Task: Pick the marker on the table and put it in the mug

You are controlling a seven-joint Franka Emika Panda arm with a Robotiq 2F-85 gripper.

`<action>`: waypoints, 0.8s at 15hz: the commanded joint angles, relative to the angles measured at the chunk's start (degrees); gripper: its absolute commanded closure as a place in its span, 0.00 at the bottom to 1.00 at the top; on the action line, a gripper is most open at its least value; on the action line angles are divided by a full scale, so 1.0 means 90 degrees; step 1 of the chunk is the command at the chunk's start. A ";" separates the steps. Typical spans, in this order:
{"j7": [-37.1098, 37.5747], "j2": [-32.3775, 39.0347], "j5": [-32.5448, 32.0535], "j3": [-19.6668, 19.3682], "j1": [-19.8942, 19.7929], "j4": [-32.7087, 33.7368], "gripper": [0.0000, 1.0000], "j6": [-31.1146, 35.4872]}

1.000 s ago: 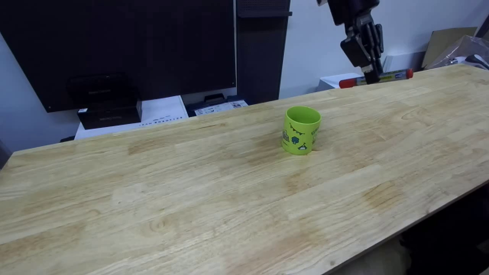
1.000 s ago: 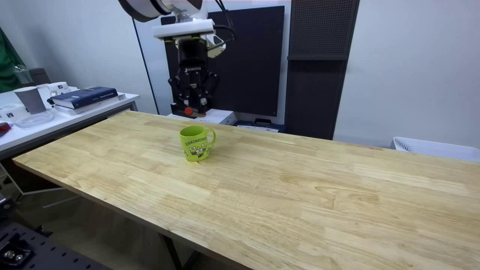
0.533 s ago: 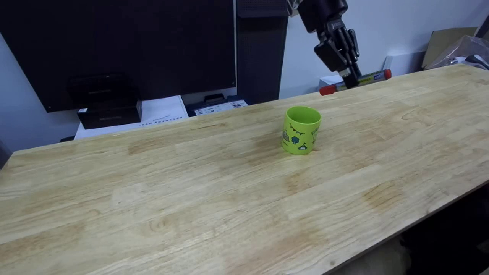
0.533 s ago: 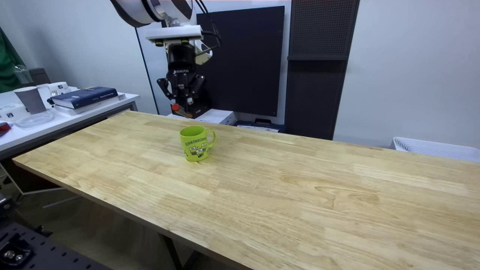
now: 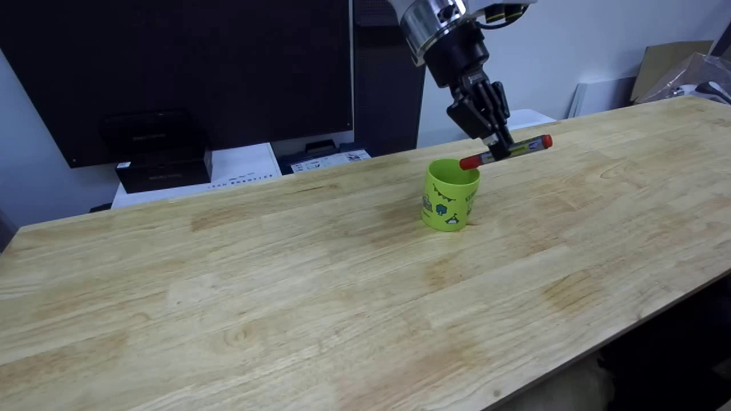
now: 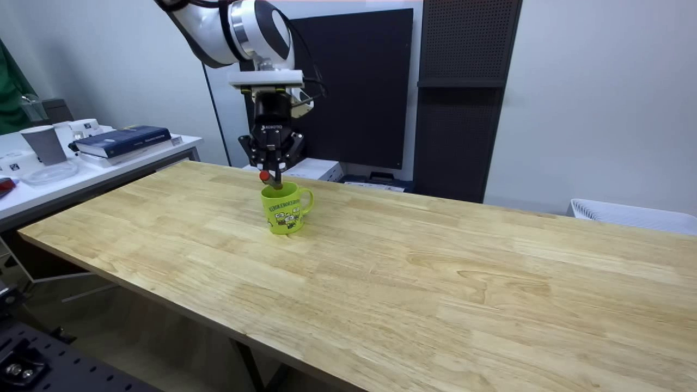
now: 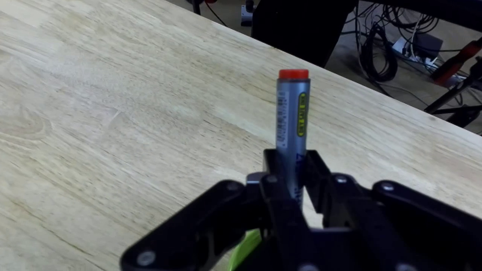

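Marker (image 5: 528, 146) clenched in the tool (image 5: 501, 151), tilted, upper right in an exterior view, its lower red end at the mouth of the mug (image 5: 445, 200), upright on the bench (image 5: 285, 285)! In an exterior view, left of centre, the mug's handle (image 6: 310, 201) points right. Wrist view: fingers (image 7: 318, 177) pinching the marker, green mug peeking in at bottom!

Near the black two-fingered gripper (image 5: 501, 149), an upright, printed lime-green cylindrical mug (image 5: 448, 208) stands in the way; the pale wood-grain table (image 5: 257, 285) leaves wide passage on either side
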 commanded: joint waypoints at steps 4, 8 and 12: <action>-0.0223 0.0752 0.0026 0.0078 0.0028 0.1033 0.95 -0.0376; -0.0226 0.1062 0.0038 0.0105 0.0080 0.1439 0.54 -0.0579; -0.0282 0.1230 0.0036 0.0120 0.0110 0.1717 0.33 -0.0736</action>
